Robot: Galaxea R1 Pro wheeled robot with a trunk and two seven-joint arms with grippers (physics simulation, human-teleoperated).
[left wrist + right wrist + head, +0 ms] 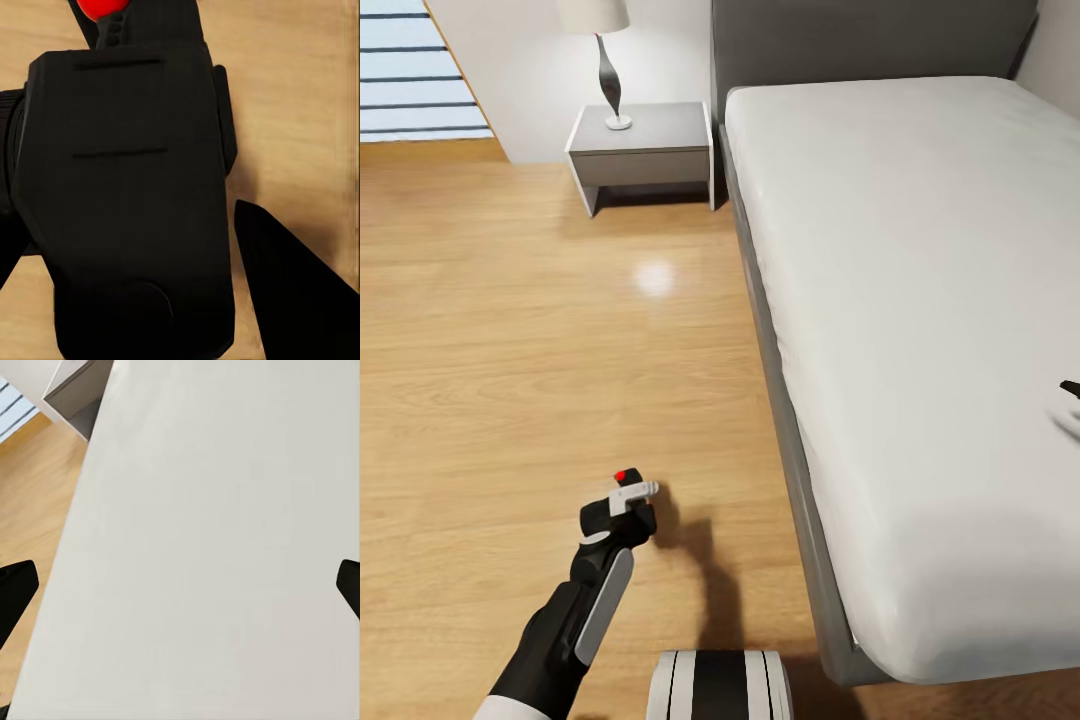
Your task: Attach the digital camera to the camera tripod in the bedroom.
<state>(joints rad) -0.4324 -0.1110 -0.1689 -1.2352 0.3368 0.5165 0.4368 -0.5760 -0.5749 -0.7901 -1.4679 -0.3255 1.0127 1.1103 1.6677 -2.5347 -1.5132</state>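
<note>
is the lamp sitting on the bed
No, the lamp stands on the grey nightstand beside the bed.

We see an evenly bright, soft-lit room in the head view. A pale round glare spot sits on the wood floor (656,278) in the upper middle of the frame. The left arm (575,610) throws a soft dark shadow to its right, and the nightstand (643,152) shades the floor beneath it. The white mattress (920,330) looks nearly washed out. In the left wrist view the digital camera (127,202) is a near-featureless black mass, with soft, slightly smeared edges.
</note>
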